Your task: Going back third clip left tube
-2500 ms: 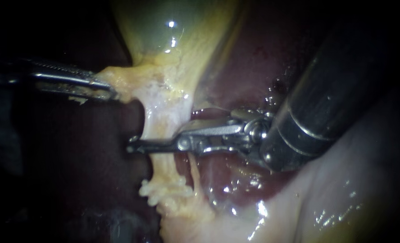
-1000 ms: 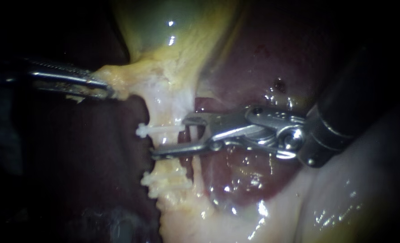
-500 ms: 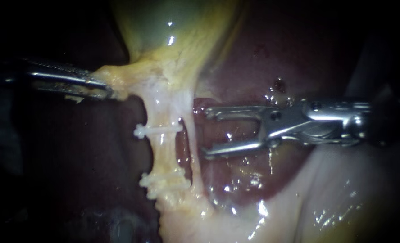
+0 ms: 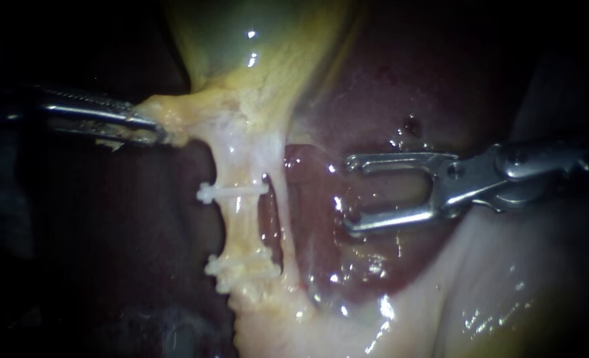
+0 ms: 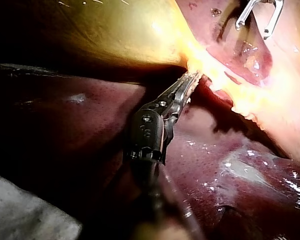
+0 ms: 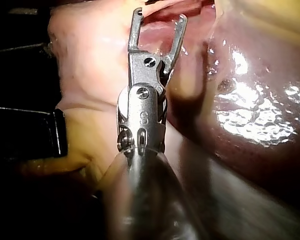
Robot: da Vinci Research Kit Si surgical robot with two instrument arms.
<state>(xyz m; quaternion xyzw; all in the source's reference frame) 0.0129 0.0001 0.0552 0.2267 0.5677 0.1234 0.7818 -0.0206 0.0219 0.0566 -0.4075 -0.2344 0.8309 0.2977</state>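
The left tube (image 4: 243, 225) runs down from the gallbladder (image 4: 261, 46) as a pale yellow strand. A white clip (image 4: 232, 192) crosses it at mid-height, and more white clips (image 4: 240, 269) sit bunched lower down. My right instrument (image 4: 349, 193) lies to the right of the tube, clear of it, its forked jaws open and empty; it shows the same way in the right wrist view (image 6: 160, 15). My left instrument (image 4: 156, 132) is shut on yellow tissue at the gallbladder's neck and holds it out to the left, as the left wrist view (image 5: 191, 81) also shows.
A thinner strand, the right tube (image 4: 288, 232), runs just right of the clipped one. Dark red liver (image 4: 387, 86) lies behind, wet and glistening. Pale tissue (image 4: 507, 265) fills the lower right. The left of the endoscope view is dark.
My right instrument's jaws, closed across the left tube, opened and drew back to the right, leaving a white clip on it. The left instrument kept its hold and did not move.
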